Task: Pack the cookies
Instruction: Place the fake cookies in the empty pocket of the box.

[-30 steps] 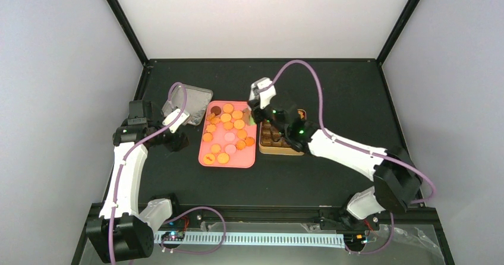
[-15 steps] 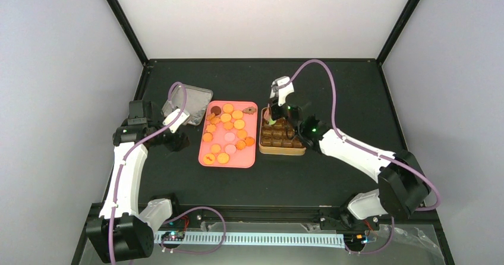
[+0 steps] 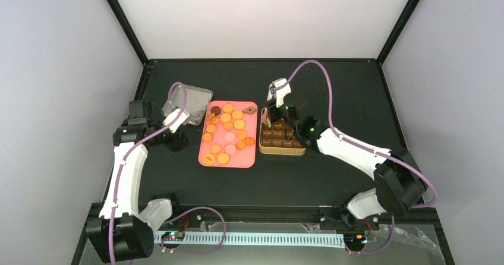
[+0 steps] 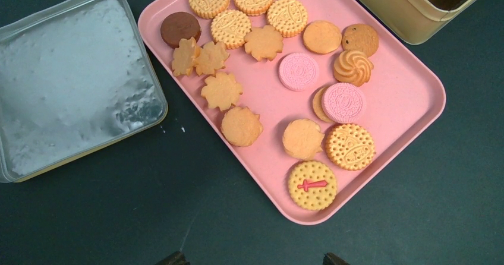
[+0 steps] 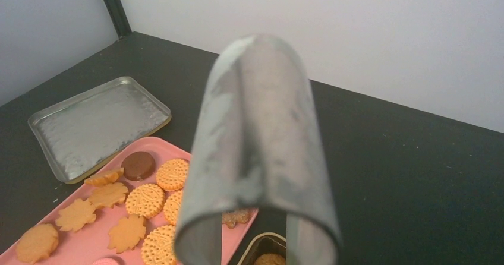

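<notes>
Cookies (image 4: pixel 298 71) are lying loose across a pink tray (image 4: pixel 410 92) on the dark table (image 4: pixel 89 217). Most are orange-yellow, two are pink, and one dark brown one is sitting at the tray's far-left corner. The tray is lying between a shallow silver lid (image 4: pixel 71 81) on its left and a gold tin (image 4: pixel 392 9) just beside its right edge.

I am holding my left gripper (image 4: pixel 252 259) above the table just left of the tray. Its fingers are standing wide apart and gripping nothing.

I am hanging my right gripper (image 3: pixel 269 116) over the tin's far-left corner. Its fingers are partly open, but a large grey shape close up is blocking part of its own camera's view, so I cannot tell whether they are holding anything. Something biscuit-coloured is showing inside the tin's corner beneath them.
</notes>
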